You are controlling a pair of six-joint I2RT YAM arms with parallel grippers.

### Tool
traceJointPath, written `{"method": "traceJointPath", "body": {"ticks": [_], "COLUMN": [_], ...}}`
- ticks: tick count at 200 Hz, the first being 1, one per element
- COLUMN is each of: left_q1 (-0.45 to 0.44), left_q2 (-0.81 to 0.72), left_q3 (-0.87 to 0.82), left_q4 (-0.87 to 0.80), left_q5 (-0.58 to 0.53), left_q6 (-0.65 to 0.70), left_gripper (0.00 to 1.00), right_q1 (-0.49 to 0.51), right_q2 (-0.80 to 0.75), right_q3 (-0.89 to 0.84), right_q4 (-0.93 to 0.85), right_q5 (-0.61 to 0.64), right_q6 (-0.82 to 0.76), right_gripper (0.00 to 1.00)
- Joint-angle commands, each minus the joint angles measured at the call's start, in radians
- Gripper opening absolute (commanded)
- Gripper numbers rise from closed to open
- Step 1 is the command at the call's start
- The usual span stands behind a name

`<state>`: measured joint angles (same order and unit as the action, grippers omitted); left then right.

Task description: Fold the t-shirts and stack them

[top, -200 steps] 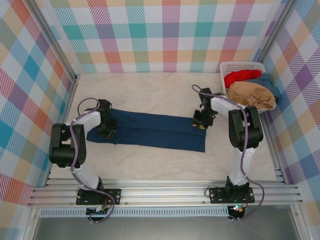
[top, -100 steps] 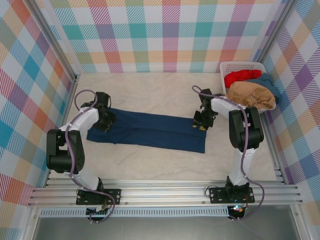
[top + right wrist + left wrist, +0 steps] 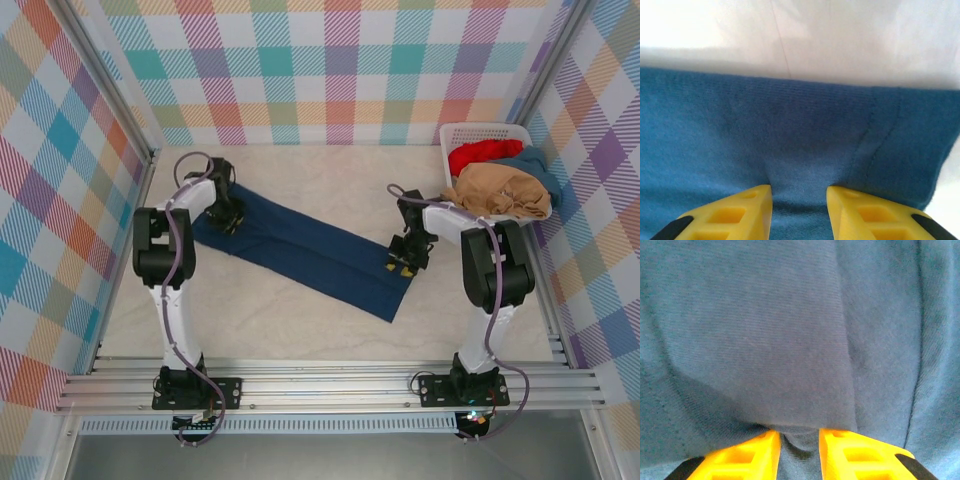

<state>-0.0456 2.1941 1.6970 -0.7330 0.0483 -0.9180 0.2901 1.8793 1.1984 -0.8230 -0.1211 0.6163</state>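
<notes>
Navy t-shirt (image 3: 300, 250), folded into a long strip, lies diagonally across the desk (image 3: 330, 185). Left gripper (image 3: 228, 215) jaws press on its far-left end; right gripper (image 3: 400, 262) jaws press on its near-right end. Remaining t-shirts (image 3: 500, 180) fill the basket (image 3: 484, 127), far right

Left arm (image 3: 165, 260): we see it rise from its base at the near edge, bend at the elbow, and reach towards the far left.
Left end effector (image 3: 228, 215): we find it pointed down, its yellow fingers (image 3: 752, 452) set close together and pressing on a bunched fold of the navy shirt (image 3: 310, 250).
Right arm (image 3: 490, 265): we see it stand upright, its forearm angled inward to the left.
Right end effector (image 3: 402, 262): tipped down; we see its yellow fingers (image 3: 735, 212) narrowly parted and pressing on the cloth near its edge.
</notes>
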Motion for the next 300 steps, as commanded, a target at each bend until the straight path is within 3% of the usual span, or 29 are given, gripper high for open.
{"method": "traceJointPath", "body": {"ticks": [1,72,102,152,182,239,273,288,300], "left_q1": [0.0,-0.107,-0.165,-0.218,-0.215,-0.196,-0.174,-0.173,-0.164], "left_q2": [0.148,0.579,0.624,0.666,0.698,0.465,0.267,0.112,-0.086], "left_q3": [0.149,0.889,0.902,0.927,1.029,1.038,0.998,0.808,0.459], "left_q4": [0.012,-0.062,0.01,0.192,0.151,0.081,-0.166,-0.21,-0.092], "left_q5": [0.056,0.251,0.282,0.285,0.288,0.164,0.088,0.076,0.105], "left_q6": [0.069,0.048,-0.004,-0.075,-0.045,0.019,0.093,0.138,0.122], "left_gripper": [0.28,0.28,0.28,0.29,0.33,0.49,0.52,0.51,0.49], "right_q1": [0.057,0.346,0.447,0.513,0.511,0.48,0.391,0.339,0.298], "right_q2": [-0.006,-0.03,0.054,0.145,0.143,-0.046,-0.211,-0.292,-0.346], "right_q3": [-0.096,-0.202,-0.096,-0.029,0.04,0.114,0.109,0.045,-0.007], "right_q4": [-0.058,0.147,0.149,0.245,0.199,0.07,-0.009,-0.008,0.0], "right_q5": [-0.049,-0.323,-0.337,-0.372,-0.345,-0.247,-0.119,-0.093,-0.104], "right_q6": [0.109,0.521,0.582,0.722,0.727,0.629,0.458,0.378,0.308], "right_gripper": [0.36,0.36,0.36,0.36,0.38,0.53,0.59,0.57,0.53]}}
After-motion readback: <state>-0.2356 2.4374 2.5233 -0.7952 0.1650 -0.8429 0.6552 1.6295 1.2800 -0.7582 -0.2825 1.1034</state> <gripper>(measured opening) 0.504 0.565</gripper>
